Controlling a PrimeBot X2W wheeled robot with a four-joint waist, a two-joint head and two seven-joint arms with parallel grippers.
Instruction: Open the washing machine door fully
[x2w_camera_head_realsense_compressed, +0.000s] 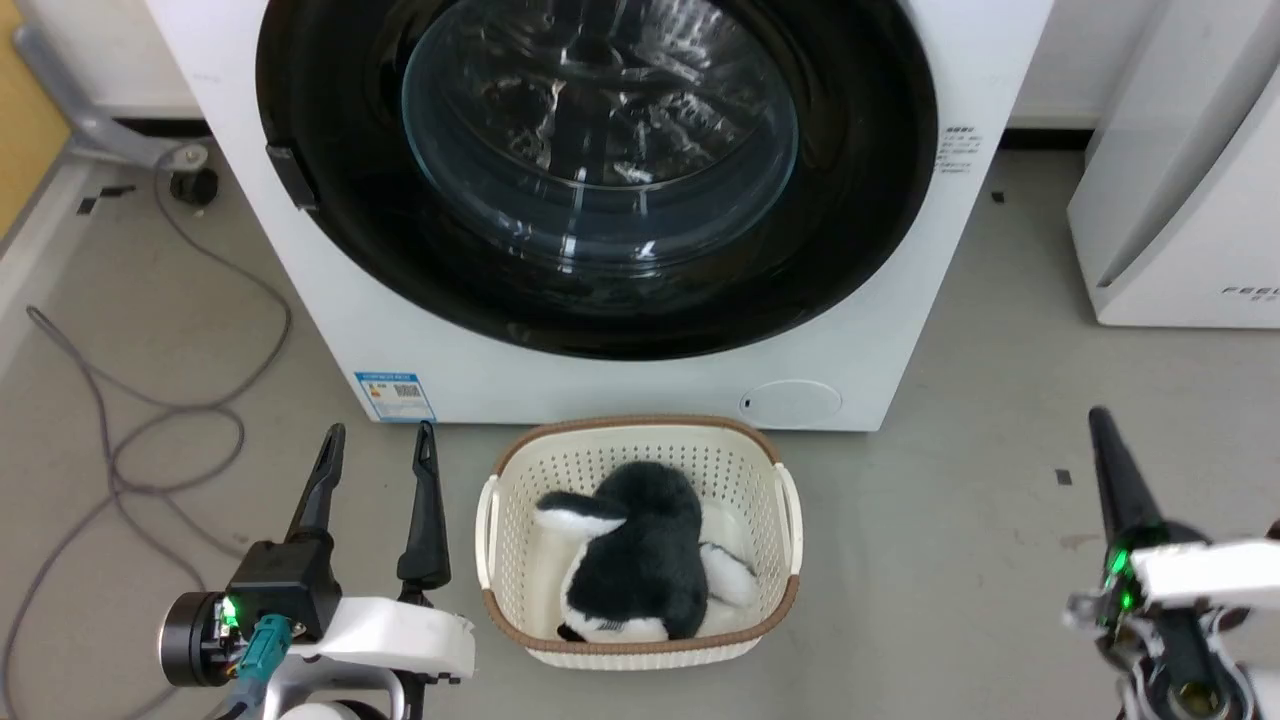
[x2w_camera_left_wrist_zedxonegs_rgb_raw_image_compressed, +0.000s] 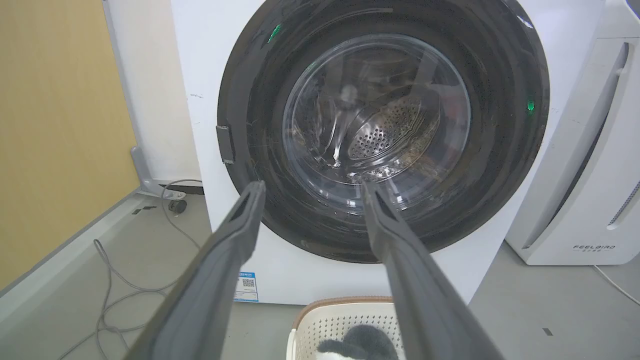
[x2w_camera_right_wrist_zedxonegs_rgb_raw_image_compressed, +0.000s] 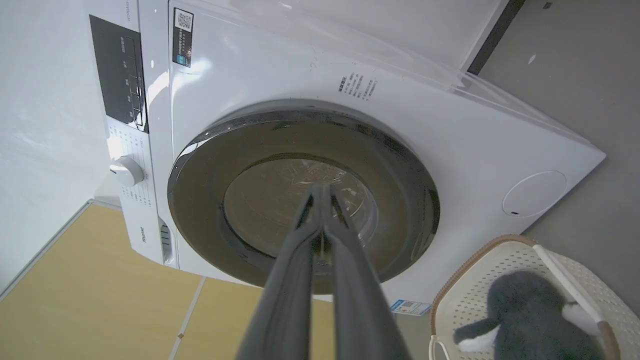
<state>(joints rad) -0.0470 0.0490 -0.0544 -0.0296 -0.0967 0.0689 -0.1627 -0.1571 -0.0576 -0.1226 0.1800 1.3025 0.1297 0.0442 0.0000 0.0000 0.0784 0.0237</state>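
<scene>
Big round glossy black glass-windowed door (x2w_camera_head_realsense_compressed: 860, 230) was shut on far white front-loader (x2w_camera_head_realsense_compressed: 400, 320). Looked heavy, slick, stiff latch; I'd pry at right rim. My left gripper (x2w_camera_head_realsense_compressed: 381, 432) spread empty, right gripper (x2w_camera_head_realsense_compressed: 1100, 425) pinched closed.

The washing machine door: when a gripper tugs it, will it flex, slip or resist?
Probably rigid: the washing machine door is a broad glossy disc, so it should swing as one piece. Its shiny black face looks slippery; its right edge likely offers better purchase. The bulging glass window could mark or crack if jabbed.
</scene>
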